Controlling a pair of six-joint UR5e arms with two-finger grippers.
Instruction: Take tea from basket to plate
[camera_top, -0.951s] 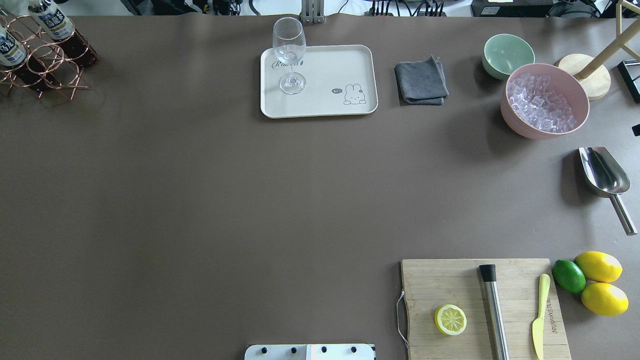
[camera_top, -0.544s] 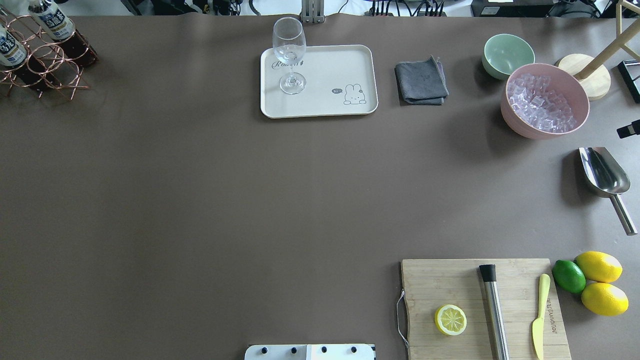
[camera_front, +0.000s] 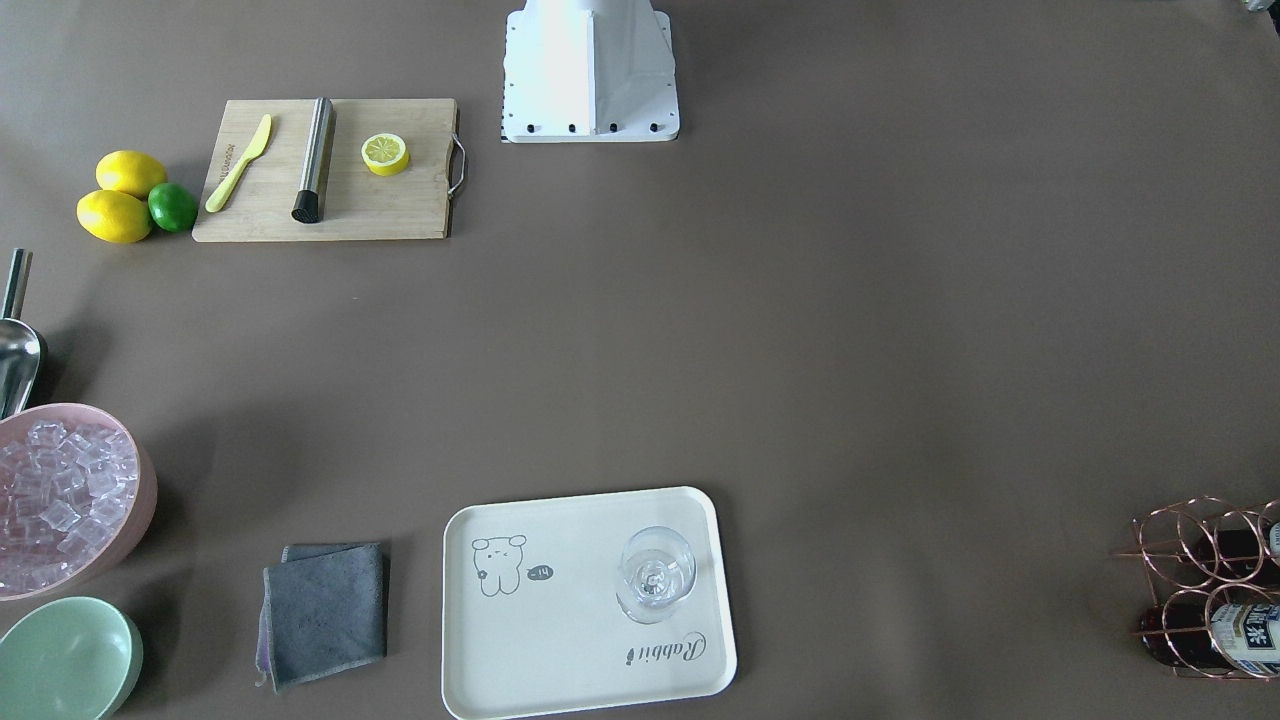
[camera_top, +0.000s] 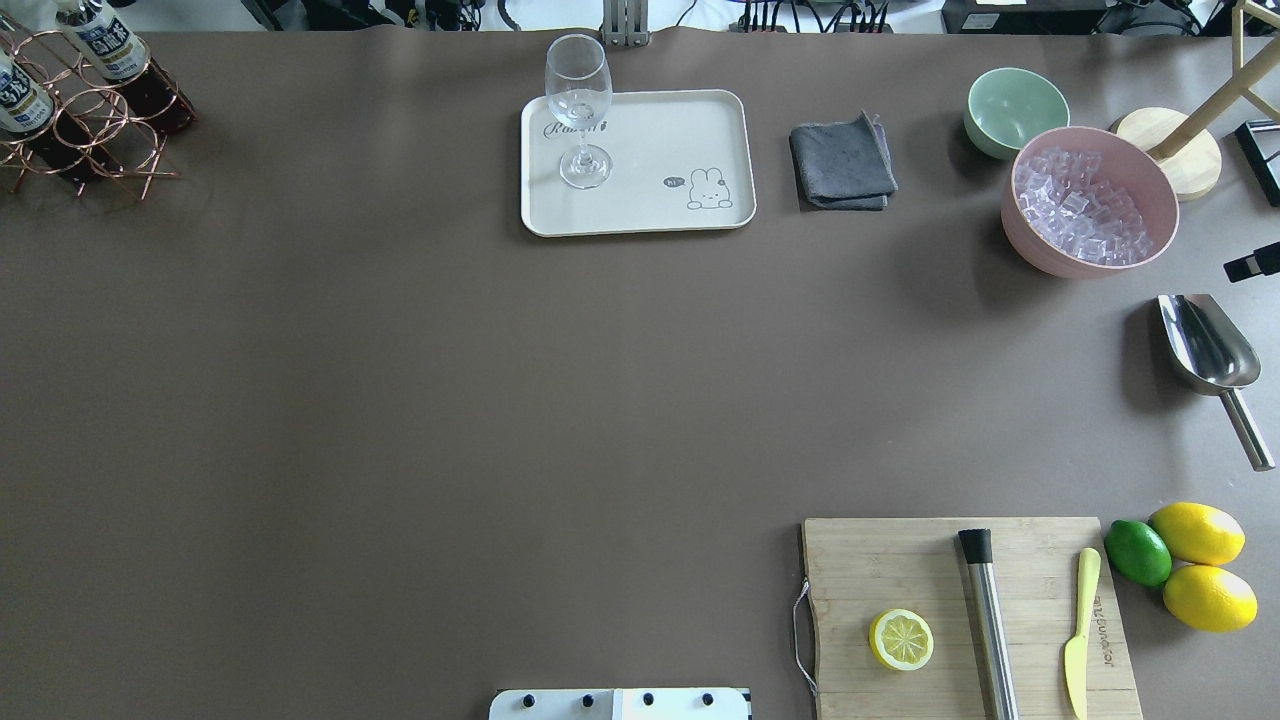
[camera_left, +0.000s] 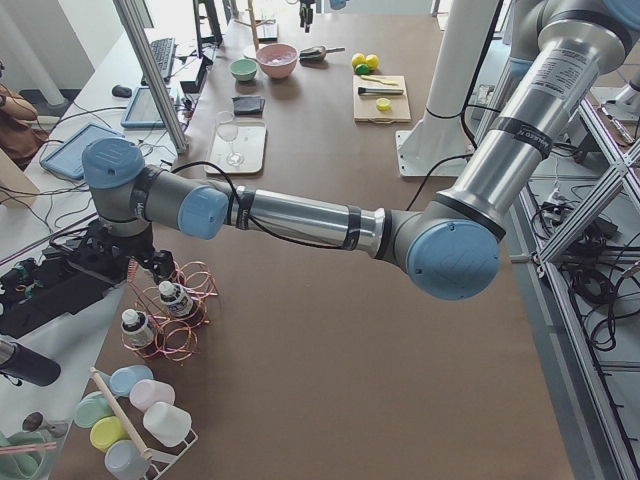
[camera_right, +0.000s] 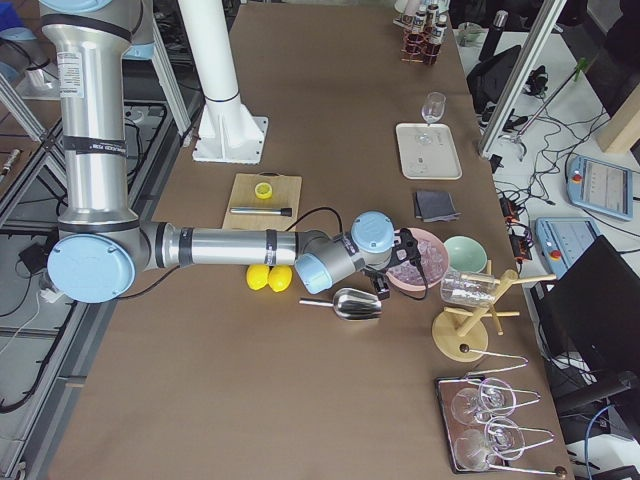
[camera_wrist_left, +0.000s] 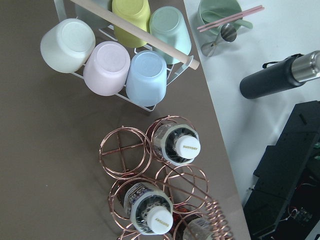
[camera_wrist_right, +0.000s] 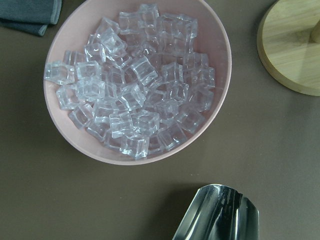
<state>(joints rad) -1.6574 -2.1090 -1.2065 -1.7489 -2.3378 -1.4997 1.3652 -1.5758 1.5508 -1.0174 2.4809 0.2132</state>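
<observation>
Several tea bottles stand in the copper wire basket (camera_top: 100, 140) at the table's far left corner. Two tea bottles show from overhead, and a white cap (camera_wrist_left: 186, 145) shows in the left wrist view beside another cap (camera_wrist_left: 159, 220). The basket (camera_wrist_left: 122, 155) lies straight below the left wrist camera. My left gripper (camera_left: 152, 265) hangs just above the basket (camera_left: 190, 320); I cannot tell whether it is open or shut. The cream plate (camera_top: 660, 140) holds a stemmed glass (camera_top: 578, 110). My right gripper (camera_right: 405, 252) hovers by the pink ice bowl (camera_wrist_right: 140, 75); it is open.
A rack of pastel cups (camera_wrist_left: 112, 55) stands beside the basket. A grey cloth (camera_top: 842, 165), a mint bowl (camera_top: 1015, 105), a steel scoop (camera_top: 1205, 345), lemons and a lime (camera_top: 1136, 552) and a cutting board (camera_top: 900, 570) with tools are on the right half.
A black part of the right gripper has slid a little further into the overhead view at its right edge. Nothing on the table has moved.
</observation>
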